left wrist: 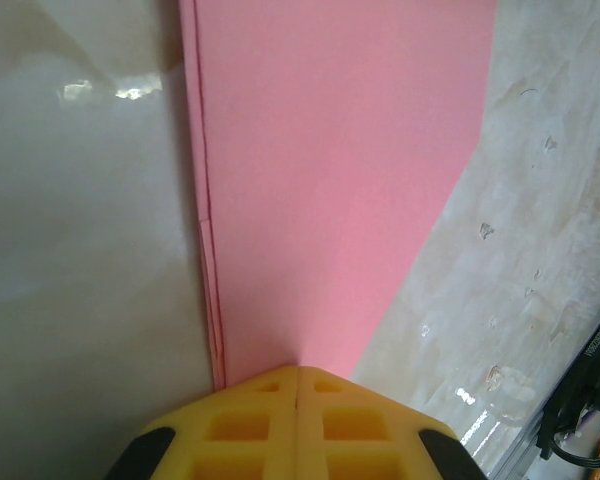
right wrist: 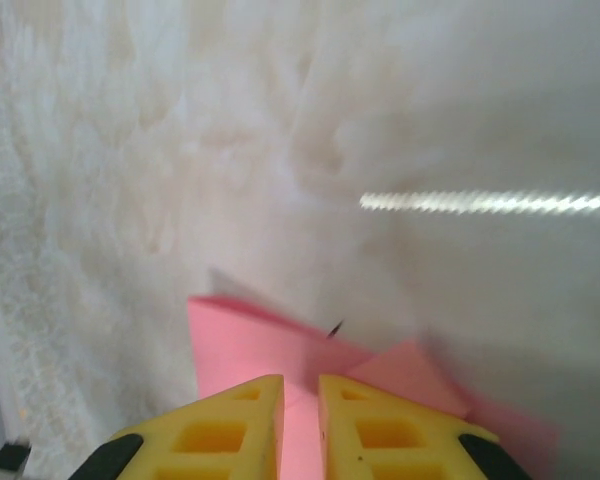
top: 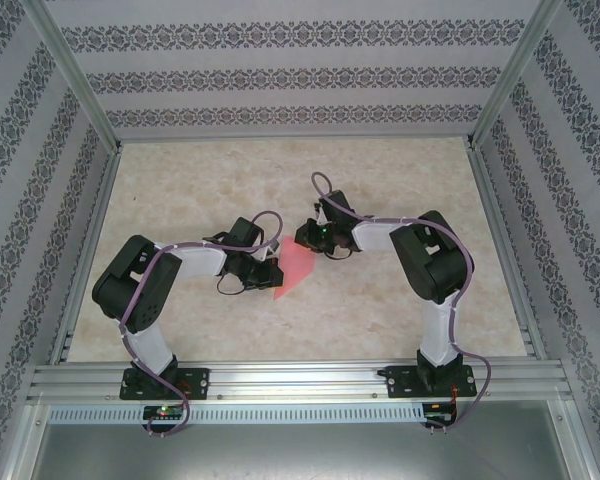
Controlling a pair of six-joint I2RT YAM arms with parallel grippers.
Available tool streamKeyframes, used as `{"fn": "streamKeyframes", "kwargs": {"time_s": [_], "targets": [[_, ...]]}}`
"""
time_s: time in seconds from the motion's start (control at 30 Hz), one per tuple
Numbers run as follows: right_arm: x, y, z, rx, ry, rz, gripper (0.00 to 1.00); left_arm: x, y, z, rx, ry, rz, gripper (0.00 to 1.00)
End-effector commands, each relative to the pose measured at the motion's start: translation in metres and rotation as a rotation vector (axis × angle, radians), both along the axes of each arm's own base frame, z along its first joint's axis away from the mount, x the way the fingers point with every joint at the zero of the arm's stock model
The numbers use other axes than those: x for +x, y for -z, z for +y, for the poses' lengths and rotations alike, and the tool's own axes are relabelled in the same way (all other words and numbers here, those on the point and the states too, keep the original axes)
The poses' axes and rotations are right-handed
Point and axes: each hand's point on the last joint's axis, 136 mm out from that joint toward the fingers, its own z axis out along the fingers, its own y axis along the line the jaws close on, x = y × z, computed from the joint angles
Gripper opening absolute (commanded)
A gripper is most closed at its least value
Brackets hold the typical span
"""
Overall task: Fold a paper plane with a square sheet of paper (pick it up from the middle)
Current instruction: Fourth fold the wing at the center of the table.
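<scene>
Your left end effector point(left wrist: 297, 375) is clenched on a corner of the folded pink paper sheet point(left wrist: 330, 180); your right end effector point(right wrist: 300, 385) straddles another edge, grip unclear.

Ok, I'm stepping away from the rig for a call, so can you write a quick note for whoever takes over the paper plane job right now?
Left gripper: shut on the sheet of paper, beside a layered, folded edge.
Right gripper: nearly shut, with the paper's far corner between its fingers.
Paper: at the middle of the table, between the two grippers.
Done: at least one fold is in.
Left: it is not a slim dart yet, so the remaining folds are to do.
</scene>
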Motion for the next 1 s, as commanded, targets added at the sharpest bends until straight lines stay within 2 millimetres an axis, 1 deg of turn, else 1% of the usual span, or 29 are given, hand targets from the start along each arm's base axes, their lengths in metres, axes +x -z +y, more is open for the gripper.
{"fn": "streamKeyframes", "kwargs": {"time_s": [0.0, 0.07, 0.13, 0.17, 0.3, 0.37, 0.4, 0.47, 0.53, 0.63, 0.73, 0.77, 0.87, 0.97], "targets": [[0.023, 0.012, -0.026, -0.103, 0.053, -0.036, 0.18, -0.032, 0.045, 0.036, 0.188, -0.003, 0.116, 0.02], [0.028, 0.014, -0.030, -0.095, 0.058, -0.032, 0.18, -0.032, 0.045, 0.036, 0.187, -0.003, 0.116, 0.02], [0.032, 0.008, -0.032, -0.077, 0.063, -0.042, 0.18, -0.032, 0.045, 0.036, 0.188, -0.002, 0.119, 0.02], [0.034, 0.002, -0.031, -0.068, 0.061, -0.053, 0.18, -0.031, 0.045, 0.036, 0.188, -0.001, 0.115, 0.02], [0.038, -0.034, -0.028, -0.040, 0.042, -0.107, 0.19, -0.030, 0.044, 0.034, 0.182, -0.003, 0.114, 0.02], [0.034, -0.052, -0.021, -0.012, 0.022, -0.132, 0.20, -0.030, 0.044, 0.034, 0.182, -0.003, 0.116, 0.02], [0.031, -0.057, -0.018, -0.004, 0.013, -0.140, 0.20, -0.031, 0.044, 0.034, 0.183, -0.003, 0.117, 0.02], [0.023, -0.066, -0.012, 0.003, 0.003, -0.156, 0.21, -0.030, 0.044, 0.034, 0.181, -0.004, 0.116, 0.02], [0.013, -0.069, -0.003, 0.015, -0.016, -0.161, 0.21, -0.029, 0.044, 0.033, 0.179, -0.005, 0.117, 0.02], [-0.002, -0.064, 0.009, 0.017, -0.040, -0.149, 0.21, -0.029, 0.043, 0.033, 0.180, -0.003, 0.115, 0.02], [-0.018, -0.051, 0.029, 0.071, -0.072, -0.112, 0.18, -0.029, 0.043, 0.033, 0.180, 0.000, 0.115, 0.02], [-0.022, -0.045, 0.032, 0.076, -0.074, -0.101, 0.16, -0.029, 0.043, 0.033, 0.179, 0.000, 0.114, 0.02], [-0.034, -0.028, 0.039, 0.069, -0.081, -0.065, 0.13, -0.029, 0.042, 0.031, 0.167, 0.000, 0.116, 0.02], [-0.040, -0.011, 0.037, 0.053, -0.076, -0.040, 0.11, -0.027, 0.036, 0.024, 0.121, -0.007, 0.124, 0.03]]}}
